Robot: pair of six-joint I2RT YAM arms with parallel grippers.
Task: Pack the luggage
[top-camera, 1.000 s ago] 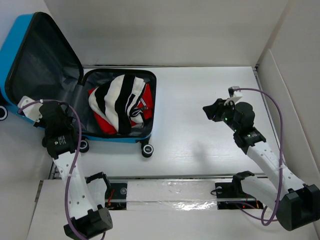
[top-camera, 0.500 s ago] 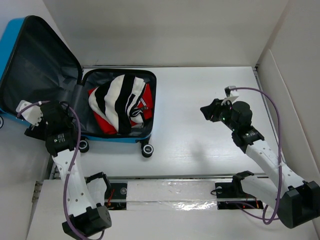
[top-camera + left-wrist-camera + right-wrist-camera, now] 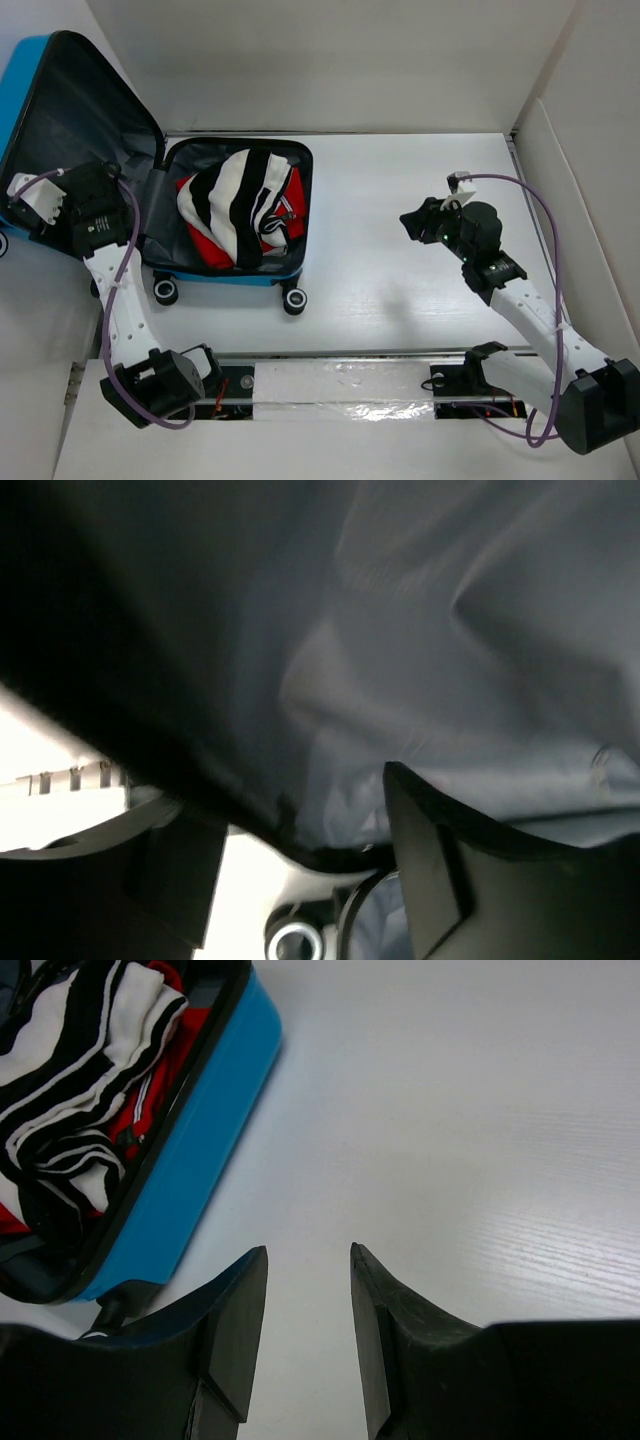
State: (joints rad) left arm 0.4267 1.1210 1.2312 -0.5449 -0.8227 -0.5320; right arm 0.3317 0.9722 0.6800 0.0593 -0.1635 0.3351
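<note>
The luggage (image 3: pixel 232 277) lies open at the table's back left, its blue lid (image 3: pixel 18 110) standing up with the grey lining (image 3: pixel 80 110) facing me. A black-and-white striped garment (image 3: pixel 240 205) lies over a red one (image 3: pixel 205 247) in the base. My left gripper (image 3: pixel 100 180) is at the lid's lower edge. In the left wrist view its fingers (image 3: pixel 430 880) stand apart, and the lid's dark rim and lining (image 3: pixel 420 630) lie across the left gripper (image 3: pixel 300 810). My right gripper (image 3: pixel 410 222) hovers open and empty over bare table, right of the luggage (image 3: pixel 190 1150).
White walls close in the table at the back and a slanted panel (image 3: pixel 580 200) on the right. The suitcase's black wheels (image 3: pixel 293 300) point toward the near edge. A foil-covered rail (image 3: pixel 330 385) runs between the arm bases.
My left gripper has moved from the base's front-left corner to the lid's lower edge, and its jaws have parted. The lid has tipped further back. The right gripper has hardly moved.
</note>
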